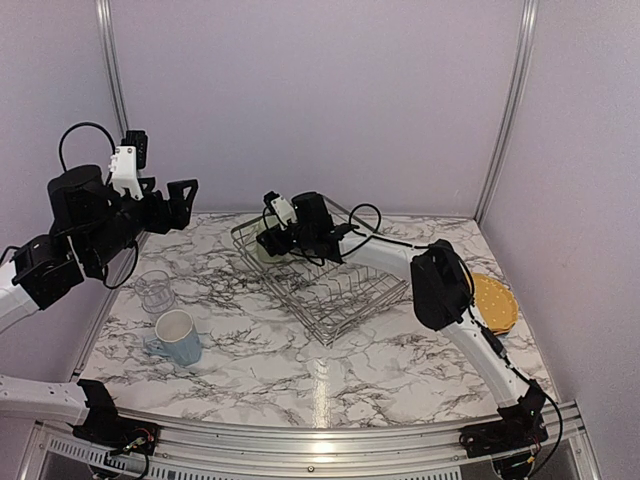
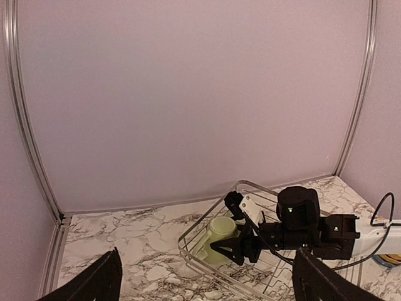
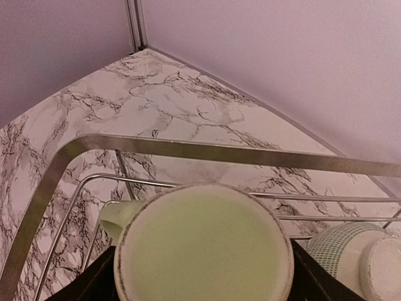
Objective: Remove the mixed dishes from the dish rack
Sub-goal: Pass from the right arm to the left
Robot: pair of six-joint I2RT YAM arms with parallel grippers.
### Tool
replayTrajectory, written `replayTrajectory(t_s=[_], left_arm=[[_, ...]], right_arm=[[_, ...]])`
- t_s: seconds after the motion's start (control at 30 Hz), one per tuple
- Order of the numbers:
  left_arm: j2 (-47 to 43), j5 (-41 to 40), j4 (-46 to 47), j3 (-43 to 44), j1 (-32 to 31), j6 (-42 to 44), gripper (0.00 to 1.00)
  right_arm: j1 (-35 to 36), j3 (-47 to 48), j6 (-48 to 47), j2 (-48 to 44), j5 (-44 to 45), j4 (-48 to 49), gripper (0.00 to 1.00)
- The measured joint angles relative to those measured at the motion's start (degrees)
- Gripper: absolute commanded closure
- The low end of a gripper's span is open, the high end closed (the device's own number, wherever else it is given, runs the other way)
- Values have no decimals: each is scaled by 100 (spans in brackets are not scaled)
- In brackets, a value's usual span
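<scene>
The silver wire dish rack (image 1: 345, 300) stands mid-table, turned cornerwise. A pale green cup (image 1: 263, 249) sits upside down and tilted in its far-left corner. My right gripper (image 1: 275, 240) reaches into the rack, a finger on each side of the cup (image 3: 203, 251), closed on it. The left wrist view shows the same grip on the cup (image 2: 216, 235). A pale green patterned bowl (image 3: 341, 251) lies beside the cup in the rack. My left gripper (image 1: 186, 203) is open and empty, raised above the table's left side. A clear glass (image 1: 154, 290) and a light blue mug (image 1: 178, 337) stand on the table at the left.
A yellow-orange plate (image 1: 494, 302) lies on the table at the right edge, beside my right arm. The rack's rim (image 3: 188, 149) runs just beyond the cup. Walls and metal posts close in the back and sides.
</scene>
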Motion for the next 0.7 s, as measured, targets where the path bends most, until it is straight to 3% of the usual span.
replayTrajectory(t_s=[0.47, 0.7], left_arm=[[315, -2, 4, -9, 2, -2, 3], [702, 184, -205, 332, 7, -339, 3]], right_arm=[[-9, -1069, 719, -1416, -157, 170, 73], [-168, -3082, 1908, -2826, -929, 1384, 74]])
